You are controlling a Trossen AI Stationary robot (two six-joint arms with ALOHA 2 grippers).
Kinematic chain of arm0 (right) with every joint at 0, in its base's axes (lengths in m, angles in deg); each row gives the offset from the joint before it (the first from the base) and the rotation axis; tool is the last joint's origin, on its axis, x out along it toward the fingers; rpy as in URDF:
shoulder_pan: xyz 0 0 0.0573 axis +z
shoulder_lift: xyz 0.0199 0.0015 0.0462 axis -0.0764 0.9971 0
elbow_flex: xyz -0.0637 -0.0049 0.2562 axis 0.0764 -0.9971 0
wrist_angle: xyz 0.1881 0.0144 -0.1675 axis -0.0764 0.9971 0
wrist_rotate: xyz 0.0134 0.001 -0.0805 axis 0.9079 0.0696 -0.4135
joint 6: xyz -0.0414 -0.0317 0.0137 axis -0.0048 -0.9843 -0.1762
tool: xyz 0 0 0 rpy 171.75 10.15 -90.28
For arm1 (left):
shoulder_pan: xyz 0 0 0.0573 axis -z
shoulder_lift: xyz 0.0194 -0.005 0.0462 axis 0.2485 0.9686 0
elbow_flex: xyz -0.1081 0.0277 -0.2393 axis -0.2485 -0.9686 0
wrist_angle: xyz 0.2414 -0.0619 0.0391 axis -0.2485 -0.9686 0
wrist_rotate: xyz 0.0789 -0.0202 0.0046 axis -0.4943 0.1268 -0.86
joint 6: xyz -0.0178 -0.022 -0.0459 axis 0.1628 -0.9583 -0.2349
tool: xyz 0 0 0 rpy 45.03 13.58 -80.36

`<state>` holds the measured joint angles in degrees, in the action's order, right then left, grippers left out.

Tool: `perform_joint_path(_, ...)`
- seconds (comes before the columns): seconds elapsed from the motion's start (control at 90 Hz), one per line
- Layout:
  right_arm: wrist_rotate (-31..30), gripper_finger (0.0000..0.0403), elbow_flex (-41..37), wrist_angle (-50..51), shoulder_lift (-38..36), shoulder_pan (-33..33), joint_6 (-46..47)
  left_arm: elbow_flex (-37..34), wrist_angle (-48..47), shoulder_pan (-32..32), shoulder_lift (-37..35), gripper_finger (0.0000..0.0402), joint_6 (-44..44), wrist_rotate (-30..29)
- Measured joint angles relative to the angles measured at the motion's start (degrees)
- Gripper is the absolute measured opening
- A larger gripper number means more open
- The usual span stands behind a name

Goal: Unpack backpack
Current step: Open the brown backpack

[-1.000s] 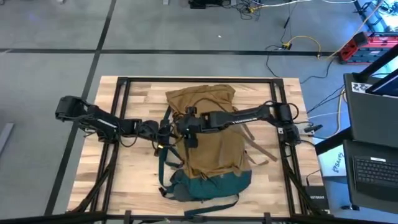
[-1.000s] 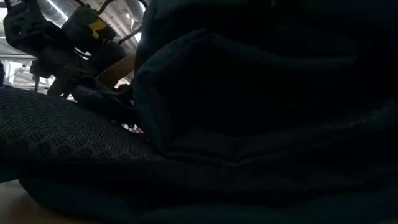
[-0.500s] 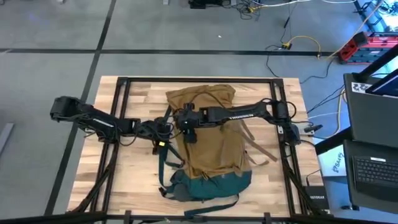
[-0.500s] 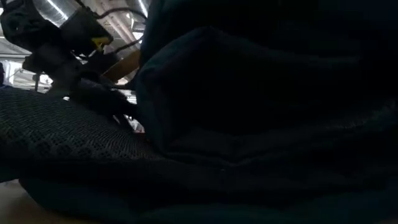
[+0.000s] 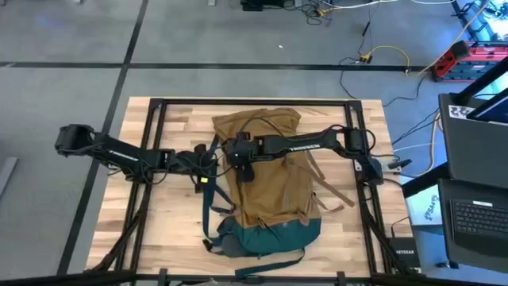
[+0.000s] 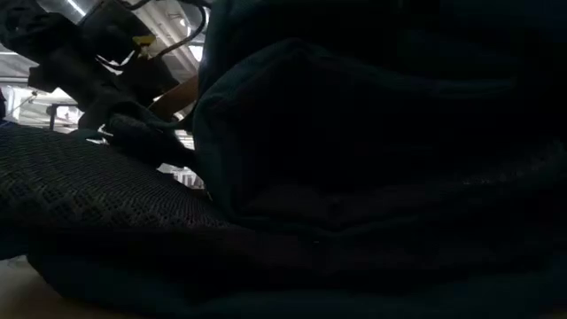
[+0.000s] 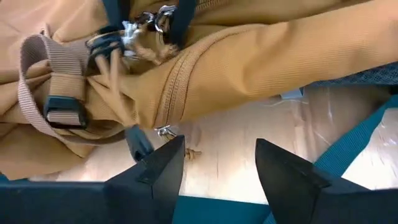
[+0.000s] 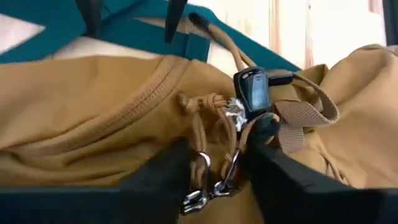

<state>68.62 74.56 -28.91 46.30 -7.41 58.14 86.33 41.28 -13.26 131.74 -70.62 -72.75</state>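
The tan backpack (image 5: 266, 175) lies flat on the wooden table, its teal base (image 5: 270, 237) toward the near edge. My right gripper (image 5: 243, 171) hangs over the pack's upper left part. It is open, its fingers either side of two metal zip pulls on tan cords (image 8: 211, 186), next to a dark buckle (image 8: 252, 90). My left gripper (image 5: 208, 167) stands open at the pack's left side. Bare wood shows between its fingers (image 7: 221, 165), near the side zipper (image 7: 171, 93) and a small zip pull (image 7: 163, 130). In the low view the dark base (image 6: 354, 177) fills the picture. My right gripper comes at the backpack's top from above, and the zip pulls (image 8: 221, 183) lie on the fabric in the gap between its fingers. Whether either finger touches them, I cannot tell.
Teal shoulder straps (image 5: 208, 218) trail from the pack's left side onto the table, one close to my left gripper (image 7: 348, 149). Black frame rails (image 5: 155, 127) run along the table's sides. Bare wood (image 5: 159, 222) lies at the near left. A laptop (image 5: 476, 206) stands off the right edge.
My right gripper has gone a little toward the table's far edge over the backpack. My left arm's elbow has swung farther out beyond the table's left edge while its gripper has stayed by the pack's left side. The backpack has kept its place.
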Motion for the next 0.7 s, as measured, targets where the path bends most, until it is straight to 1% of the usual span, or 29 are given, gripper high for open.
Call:
perform_joint_path(0.089, -0.1, 0.0031, 0.0, 0.7, 0.0, 0.0, 0.0, 0.0, 0.4, 0.0, 0.0, 0.0182, 0.2, 0.0)
perform_joint_path(0.133, -0.1, 0.0016, 0.0, 1.1, 0.0, 0.0, 0.0, 0.0, 1.2, 0.0, 0.0, 0.0182, 0.8, 0.0)
perform_joint_path(0.2, -0.1, 0.0018, 0.0, 1.3, 0.0, 0.0, 0.5, 0.0, 2.9, 0.0, -0.2, 0.0182, 1.9, 0.0)
perform_joint_path(0.256, 0.1, 0.0019, 0.0, 1.3, 0.0, 0.0, 1.0, 0.0, 6.2, 0.0, -0.3, 0.0182, 3.2, 0.0)
perform_joint_path(0.411, 1.0, 0.0007, 0.0, 1.3, 0.0, 0.0, 1.4, 0.0, 13.3, -0.1, -0.5, 0.0182, 5.4, 0.0)
perform_joint_path(0.7, 0.0, 0.0003, 0.7, 1.2, 0.0, 0.8, 2.6, 0.0, 13.8, -1.4, 0.0, 0.0182, 4.5, 0.1)
